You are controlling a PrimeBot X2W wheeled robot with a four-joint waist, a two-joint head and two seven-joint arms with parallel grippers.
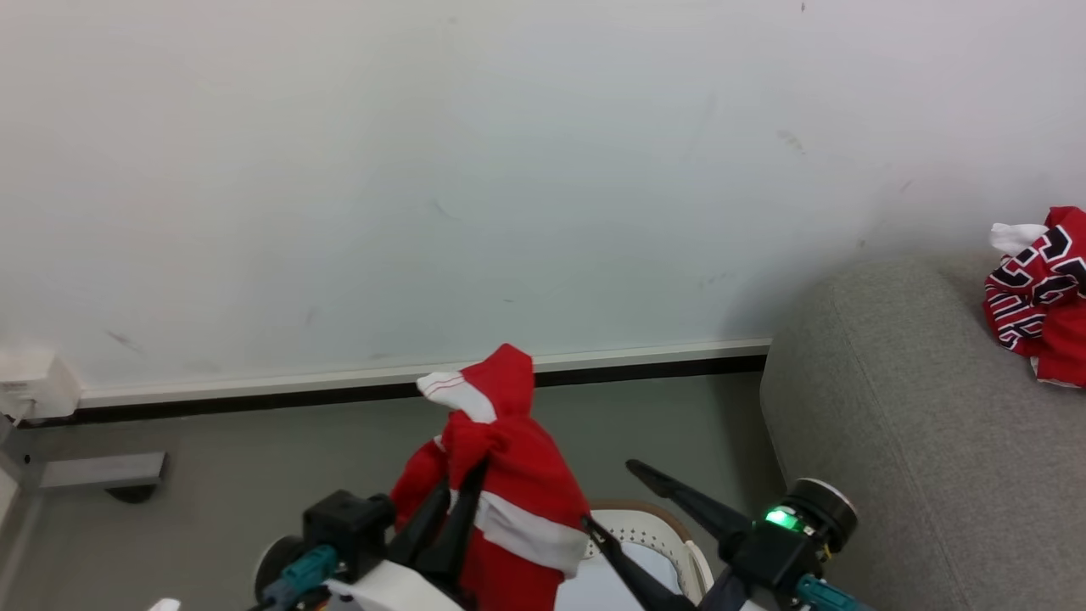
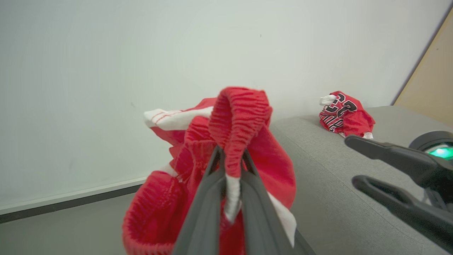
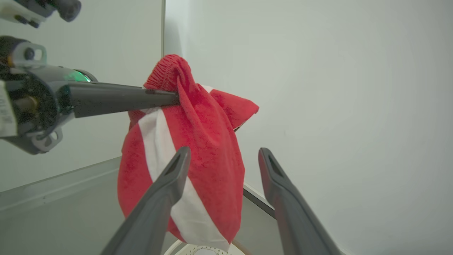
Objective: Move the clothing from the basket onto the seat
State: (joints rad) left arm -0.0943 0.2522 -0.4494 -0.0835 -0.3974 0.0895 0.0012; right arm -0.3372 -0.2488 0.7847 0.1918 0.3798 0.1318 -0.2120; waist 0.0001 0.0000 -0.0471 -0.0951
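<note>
Holding striped red garment (image 1: 517,475) clenched in left claw (image 2: 230,159), above basket (image 1: 657,526) at 6 o'clock; right claw (image 1: 609,492) released, empty. We fear thin pinch slipping, dropping it short of seat (image 1: 891,441) at 3 o'clock.

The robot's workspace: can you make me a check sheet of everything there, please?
Surface: grey floor; grey seat at right.
Job's things: red striped garment hangs from left claw above the basket; jersey lies on the seat.
Clutter: flat grey object on floor by wall; white box at left.
Claws: left claw shut on the garment; right claw open, holding nothing.
Cables: teal plug at left wrist; no loose cable seen.
Surroundings: white wall, dark baseboard.
</note>
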